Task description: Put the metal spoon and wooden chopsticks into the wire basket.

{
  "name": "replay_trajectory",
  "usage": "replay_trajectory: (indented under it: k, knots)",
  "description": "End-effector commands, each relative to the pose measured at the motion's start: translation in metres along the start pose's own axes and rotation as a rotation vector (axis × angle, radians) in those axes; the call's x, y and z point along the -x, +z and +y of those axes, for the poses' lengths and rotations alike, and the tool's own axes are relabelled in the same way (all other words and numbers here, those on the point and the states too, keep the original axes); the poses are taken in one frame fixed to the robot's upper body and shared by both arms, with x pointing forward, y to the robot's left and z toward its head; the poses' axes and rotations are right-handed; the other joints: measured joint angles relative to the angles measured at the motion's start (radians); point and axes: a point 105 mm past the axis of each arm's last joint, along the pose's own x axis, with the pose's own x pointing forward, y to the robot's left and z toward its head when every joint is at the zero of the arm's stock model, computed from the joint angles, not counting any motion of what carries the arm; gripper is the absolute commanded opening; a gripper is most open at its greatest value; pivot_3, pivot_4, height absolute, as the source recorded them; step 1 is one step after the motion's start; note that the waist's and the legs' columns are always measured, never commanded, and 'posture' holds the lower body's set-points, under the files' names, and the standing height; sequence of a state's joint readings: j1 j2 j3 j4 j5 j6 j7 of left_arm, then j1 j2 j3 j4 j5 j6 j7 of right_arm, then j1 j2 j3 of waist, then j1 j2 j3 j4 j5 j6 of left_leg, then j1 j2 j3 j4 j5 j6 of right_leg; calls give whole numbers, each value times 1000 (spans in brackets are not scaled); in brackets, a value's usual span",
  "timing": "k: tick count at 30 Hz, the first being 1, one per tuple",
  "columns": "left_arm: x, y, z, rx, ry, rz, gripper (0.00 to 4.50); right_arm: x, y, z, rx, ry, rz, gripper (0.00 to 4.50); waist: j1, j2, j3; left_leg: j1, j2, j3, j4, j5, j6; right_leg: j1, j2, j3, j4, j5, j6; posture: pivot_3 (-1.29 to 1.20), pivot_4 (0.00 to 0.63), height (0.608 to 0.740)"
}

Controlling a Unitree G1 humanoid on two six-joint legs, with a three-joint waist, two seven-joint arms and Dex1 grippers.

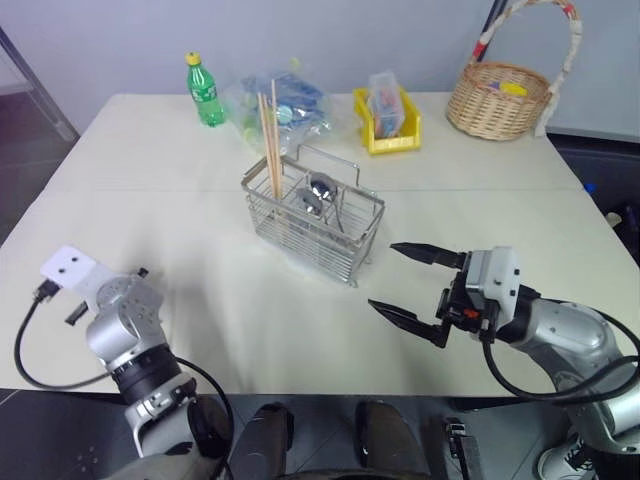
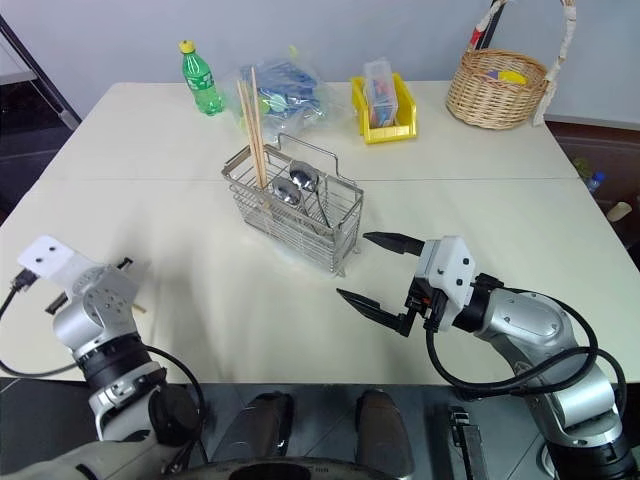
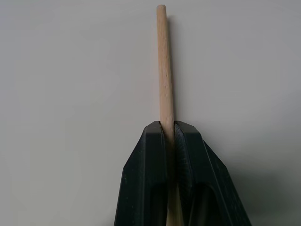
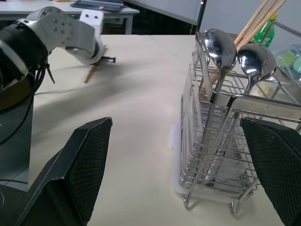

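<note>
Left wrist view: left gripper [image 3: 169, 129] clamped on one chopstick [image 3: 164, 70]; right gripper [image 1: 412, 283] gapes empty. Lift steadily, tip upright over basket [image 1: 345, 235].

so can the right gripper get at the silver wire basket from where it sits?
Probably yes. The right gripper stands open just beside the silver wire mesh basket, with bare cream table between them. Two metal spoons and wooden chopsticks already stand inside.

Pale tan chopstick [image 3: 165, 70], black fingers [image 3: 146, 179]
</note>
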State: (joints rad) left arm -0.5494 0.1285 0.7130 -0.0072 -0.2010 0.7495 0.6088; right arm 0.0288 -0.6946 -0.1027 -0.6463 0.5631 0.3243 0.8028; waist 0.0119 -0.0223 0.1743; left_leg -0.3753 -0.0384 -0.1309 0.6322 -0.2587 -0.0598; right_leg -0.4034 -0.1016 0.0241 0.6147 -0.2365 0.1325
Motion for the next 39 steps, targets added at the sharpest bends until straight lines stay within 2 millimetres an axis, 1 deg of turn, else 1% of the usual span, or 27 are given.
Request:
replay_trajectory:
  k: [1,2,3,5,7,8,10,12,13,15,16,17,18,20,22,23,25,27,30,33,35,37,39]
  knots:
    - [10,79,-48,36,-266,-271,10,-1,8,-4,15,-27,-33,4500,1,-4,2,0,0,0,0,0,0,0,0,0,0,0,0,0,150,740]
    - [13,98,-62,25,-361,-348,10,0,10,-6,11,-45,-41,4500,0,-5,2,0,0,0,0,0,0,0,0,0,0,0,0,0,150,740]
    - [15,111,-74,13,-441,-401,10,1,10,-8,5,-63,-48,4500,0,-5,2,-1,0,0,0,0,0,0,0,0,-1,0,0,0,150,740]
    - [19,128,-92,1,-574,-470,10,2,12,-14,-13,-123,-69,4500,0,-4,2,0,0,1,-1,0,0,0,0,0,-2,0,0,0,150,740]
    - [25,140,-108,-21,-697,-530,10,3,12,-20,-27,-183,-91,4500,-1,-4,2,0,0,1,-2,0,0,0,-1,0,-2,0,0,0,150,740]
    - [31,146,-119,-33,-780,-560,10,2,12,-20,-23,-200,-97,4500,-2,-4,2,0,0,1,-2,0,0,0,-1,0,-2,0,0,0,150,740]
    - [50,155,-143,-33,-972,-599,10,0,13,-17,-17,-224,-106,4500,-2,-5,2,0,0,1,-2,0,0,-1,-1,0,-2,0,0,0,150,740]
    - [64,160,-159,-21,-1108,-612,10,-1,14,-15,-19,-242,-113,4500,-2,-6,3,-1,0,1,-2,0,0,-1,-1,0,-2,0,0,0,150,740]
    - [79,163,-171,11,-1242,-592,10,0,13,-14,-21,-257,-115,4500,-2,-6,3,-1,0,1,-1,0,0,-1,-1,0,-2,0,0,0,150,740]
    - [120,171,-190,101,-1535,-551,10,4,14,-15,-52,-314,-133,4500,-3,-7,3,-3,0,0,-1,0,0,-2,-1,0,-2,0,0,0,150,740]
    - [136,175,-194,136,-1650,-528,10,7,13,-17,-79,-348,-146,4500,-4,-7,4,-4,0,0,-1,0,0,-3,-1,-1,-2,0,0,0,150,740]
    - [151,184,-194,197,-1739,-523,10,9,12,-19,-95,-376,-152,4500,-6,-7,4,-5,0,0,-1,0,0,-4,-1,-1,-2,0,0,0,150,740]
    - [160,191,-194,245,-1798,-520,10,11,11,-20,-103,-397,-154,4500,-10,-7,4,-5,0,0,-1,0,0,-4,-1,-1,-2,0,0,0,150,740]
    - [172,201,-193,310,-1873,-511,10,12,10,-20,-112,-424,-157,4500,-26,-7,4,-5,0,0,-1,0,0,-4,-1,-1,-1,0,0,0,150,740]
    - [185,206,-193,378,-1970,-476,10,12,9,-20,-124,-451,-166,4500,-36,-6,4,-2,0,0,-2,0,1,-3,-1,0,0,0,0,0,150,740]
    - [194,202,-194,398,-2044,-436,10,11,9,-20,-142,-473,-182,4500,-38,-6,4,0,0,0,-2,0,1,-3,0,0,2,0,0,0,150,740]
    - [206,188,-198,408,-2160,-346,10,13,13,-24,-211,-532,-240,4500,-42,-5,4,1,1,0,-2,0,1,-3,0,0,4,0,0,0,150,740]
    - [211,178,-199,406,-2218,-286,10,14,17,-28,-265,-571,-287,4500,-43,-5,4,1,1,0,-2,0,1,-3,1,0,5,0,0,0,150,740]
    - [215,148,-206,358,-2276,-190,10,16,20,-27,-284,-573,-300,4500,-46,-5,4,1,1,0,-1,0,1,-2,1,0,4,0,0,0,150,740]
    - [215,133,-211,345,-2262,-170,10,14,19,-24,-277,-559,-282,4500,-46,-5,4,0,1,0,-2,0,1,-3,1,0,4,0,0,0,150,740]
    - [210,122,-214,309,-2219,-189,10,13,19,-24,-277,-557,-280,4500,-48,-5,4,0,1,0,-1,0,1,-3,1,0,4,0,0,0,150,740]
    - [206,115,-215,277,-2192,-209,10,12,19,-23,-275,-551,-277,4500,-50,-5,4,0,1,0,-2,0,1,-3,1,1,4,0,0,0,150,740]
    - [196,103,-218,238,-2114,-253,10,9,19,-20,-272,-522,-265,4500,-51,-4,4,0,1,0,-2,0,1,-3,1,1,4,0,0,0,150,740]
